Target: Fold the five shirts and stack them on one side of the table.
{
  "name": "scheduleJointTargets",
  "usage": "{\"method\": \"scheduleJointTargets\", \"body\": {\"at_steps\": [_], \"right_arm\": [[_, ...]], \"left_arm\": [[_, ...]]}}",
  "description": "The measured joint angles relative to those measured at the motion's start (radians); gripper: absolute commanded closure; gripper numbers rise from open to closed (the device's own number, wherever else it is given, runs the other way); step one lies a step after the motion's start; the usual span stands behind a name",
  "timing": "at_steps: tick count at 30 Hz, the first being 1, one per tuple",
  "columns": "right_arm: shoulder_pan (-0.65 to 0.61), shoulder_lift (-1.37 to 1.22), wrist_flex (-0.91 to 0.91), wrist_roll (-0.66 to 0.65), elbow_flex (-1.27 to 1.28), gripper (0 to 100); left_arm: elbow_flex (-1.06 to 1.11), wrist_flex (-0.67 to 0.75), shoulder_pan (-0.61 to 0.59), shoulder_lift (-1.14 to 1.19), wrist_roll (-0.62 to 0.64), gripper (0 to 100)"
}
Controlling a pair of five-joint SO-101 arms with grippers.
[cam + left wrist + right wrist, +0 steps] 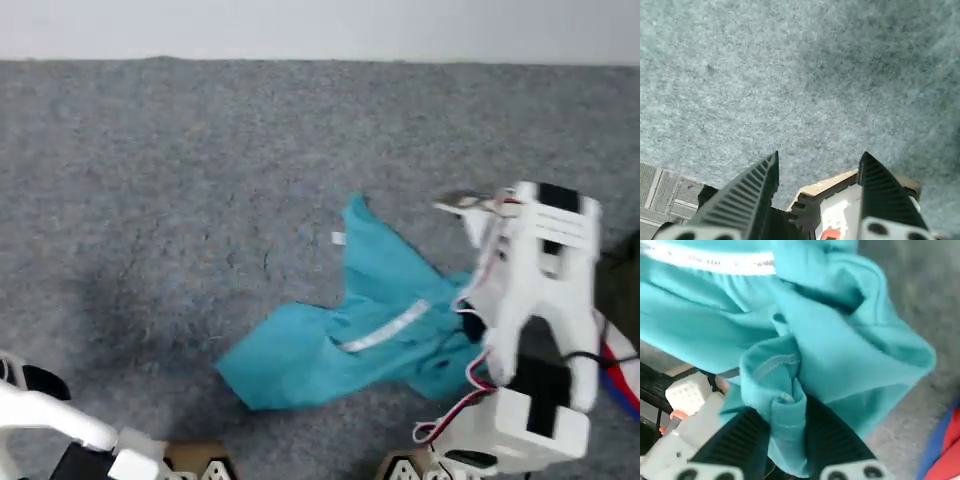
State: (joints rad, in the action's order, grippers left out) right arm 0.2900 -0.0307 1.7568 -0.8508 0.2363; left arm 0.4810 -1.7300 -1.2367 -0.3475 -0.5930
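1. Because the teal shirt (380, 290) lies crumpled rather than flat, it reads as light, limp cloth that will sag from whatever point lifts it. It sits on the grey worktop (200, 180) right of centre, close against the right arm (540, 290).
2. The right jaws are closed on a bunched fold of that shirt (840, 340), with fabric pinched between them and more spilling round both sides.
3. A bunched pinch like this will probably carry the shirt but not spread it. For folding, I judge a hem corner, a shoulder seam or the collar with its pale band (388, 328) to be a better hold, since an edge lets the cloth hang open.
4. The felt-like surface looks grippy, so dragging should flatten the cloth, though it may also roll an edge under.
5. The left jaws stand open above bare worktop (815, 75), touching nothing. The left arm (50, 415) sits at the near-left corner, well apart from the shirt.
6. A red and blue garment (622, 372) shows at the far right edge, just beside the right arm; what kind it is I cannot tell.
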Motion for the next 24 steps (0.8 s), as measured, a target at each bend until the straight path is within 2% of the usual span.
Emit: {"method": "scheduleJointTargets", "body": {"at_steps": [5,7,9,14,16,20,24], "right_arm": [[0.015,0.009,0.000,-0.038,0.000,55.2],[0.015,0.009,0.000,-0.043,-0.002,45.7],[0.026,0.009,0.000,-0.044,-0.032,40.4],[0.032,0.095,0.000,-0.046,-0.112,40.2],[-0.029,0.149,0.000,-0.054,-0.109,41.8],[-0.261,0.241,0.000,-0.150,-0.012,47.8],[-0.532,0.265,0.000,-0.170,0.107,54.2]], "left_arm": [[0.000,0.000,0.011,0.002,0.000,76],[0.000,0.000,0.026,0.002,0.000,76],[0.000,0.000,0.032,0.002,0.000,76],[0.000,0.000,0.034,0.002,0.000,76],[0.000,0.000,0.037,0.002,0.000,76],[0.000,0.000,0.037,0.002,0.000,76],[0.000,0.000,0.037,0.002,0.000,76]]}}
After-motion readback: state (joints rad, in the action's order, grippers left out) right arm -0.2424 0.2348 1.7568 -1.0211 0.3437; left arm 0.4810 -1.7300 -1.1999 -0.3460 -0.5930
